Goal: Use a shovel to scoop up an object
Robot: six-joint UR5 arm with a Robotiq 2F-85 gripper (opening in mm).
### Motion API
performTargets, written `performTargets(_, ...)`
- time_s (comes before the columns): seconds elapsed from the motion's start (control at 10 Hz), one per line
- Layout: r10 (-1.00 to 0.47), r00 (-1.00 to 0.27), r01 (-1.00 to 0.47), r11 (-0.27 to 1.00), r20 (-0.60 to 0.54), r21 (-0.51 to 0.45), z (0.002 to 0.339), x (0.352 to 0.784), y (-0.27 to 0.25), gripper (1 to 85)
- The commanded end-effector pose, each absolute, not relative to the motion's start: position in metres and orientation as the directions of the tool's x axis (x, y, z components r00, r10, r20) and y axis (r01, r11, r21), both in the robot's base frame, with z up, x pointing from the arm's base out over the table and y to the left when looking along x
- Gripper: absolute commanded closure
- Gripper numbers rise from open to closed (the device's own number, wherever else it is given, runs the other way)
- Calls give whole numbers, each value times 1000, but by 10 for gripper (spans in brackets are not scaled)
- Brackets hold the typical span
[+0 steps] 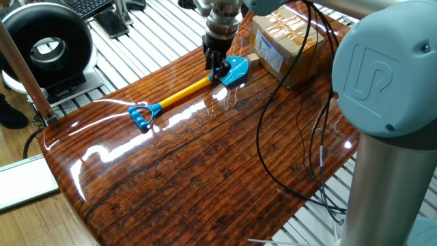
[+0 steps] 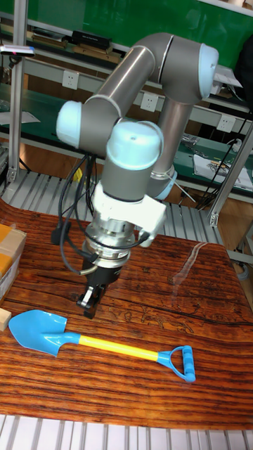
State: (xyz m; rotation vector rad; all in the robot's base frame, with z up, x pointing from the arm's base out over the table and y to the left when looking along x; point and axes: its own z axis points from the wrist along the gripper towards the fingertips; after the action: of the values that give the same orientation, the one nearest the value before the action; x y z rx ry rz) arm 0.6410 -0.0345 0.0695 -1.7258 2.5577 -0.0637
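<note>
The toy plastic shovel (image 2: 98, 342) with blue blade and yellow shaft lies flat on the glossy wooden table (image 1: 205, 171), blade at nine o'clock in the tall view touching a small tan wooden cube (image 2: 3, 318), the black gripper (image 2: 90, 304), whose finger spacing cannot be told, poised just behind.

Blue-bladed, yellow-shafted shovel (image 2: 98, 342) on glossy reddish-brown woodgrain table (image 1: 205, 178).

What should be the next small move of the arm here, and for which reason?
Probably open the pincer, lower it onto the yellow shaft and close. The shovel lies flat on the table, seemingly ungripped, with the pincer just behind its neck; the blade tip already touches or nearly touches the small cube by the cardboard box.
</note>
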Motion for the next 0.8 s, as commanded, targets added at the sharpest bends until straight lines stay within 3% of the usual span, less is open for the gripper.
performTargets(0.0,-937,-345,-935,348,-50,-71,80,645,-21,843)
performTargets(0.4,-940,-332,-936,339,-79,-95,82,653,-15,843)
performTargets(0.7,-920,-392,-913,393,-33,-112,112,656,10,843)
